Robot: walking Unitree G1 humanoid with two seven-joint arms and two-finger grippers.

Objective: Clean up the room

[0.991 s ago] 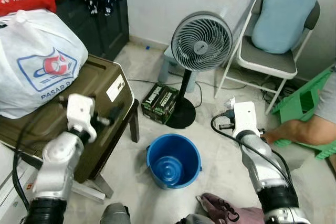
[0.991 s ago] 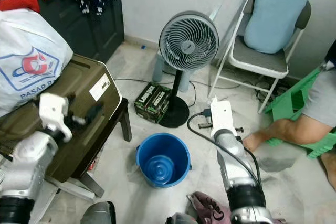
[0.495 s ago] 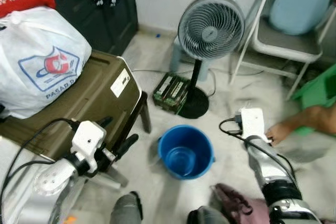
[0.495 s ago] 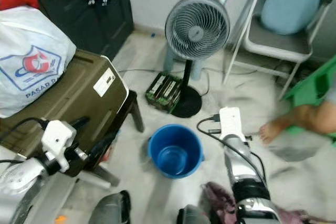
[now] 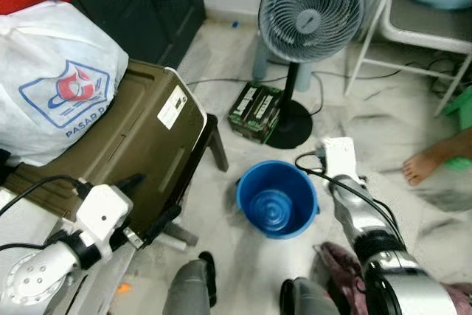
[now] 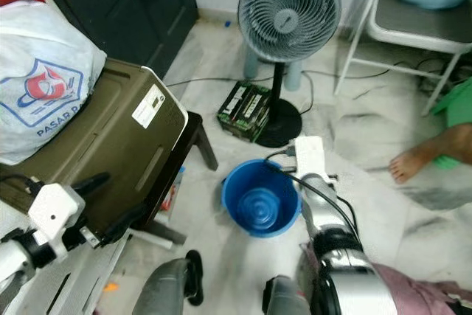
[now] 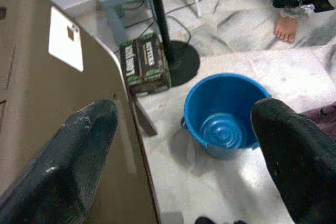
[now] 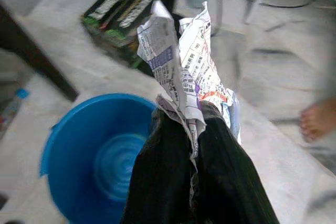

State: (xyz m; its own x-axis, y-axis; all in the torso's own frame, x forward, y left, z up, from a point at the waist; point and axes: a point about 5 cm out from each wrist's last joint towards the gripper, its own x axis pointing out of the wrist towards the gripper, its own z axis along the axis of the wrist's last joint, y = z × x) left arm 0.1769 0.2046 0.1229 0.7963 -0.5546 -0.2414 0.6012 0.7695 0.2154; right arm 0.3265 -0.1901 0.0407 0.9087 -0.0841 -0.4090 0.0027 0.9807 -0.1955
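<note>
Paper pinched beside the bucket

From the head we see our right arm reaching to the right rim of the blue bucket (image 5: 276,201) on the floor, a fan (image 5: 311,7) beyond it and a brown case (image 5: 125,145) to the left (a person's bare foot (image 5: 422,167) lies far right). Our left wrist shows the left gripper (image 7: 184,150) with fingers spread wide and holding nothing, near the case. Our right wrist shows the right gripper (image 8: 197,129) closed tight on a crumpled paper (image 8: 181,72), just beside the bucket's rim.
</note>
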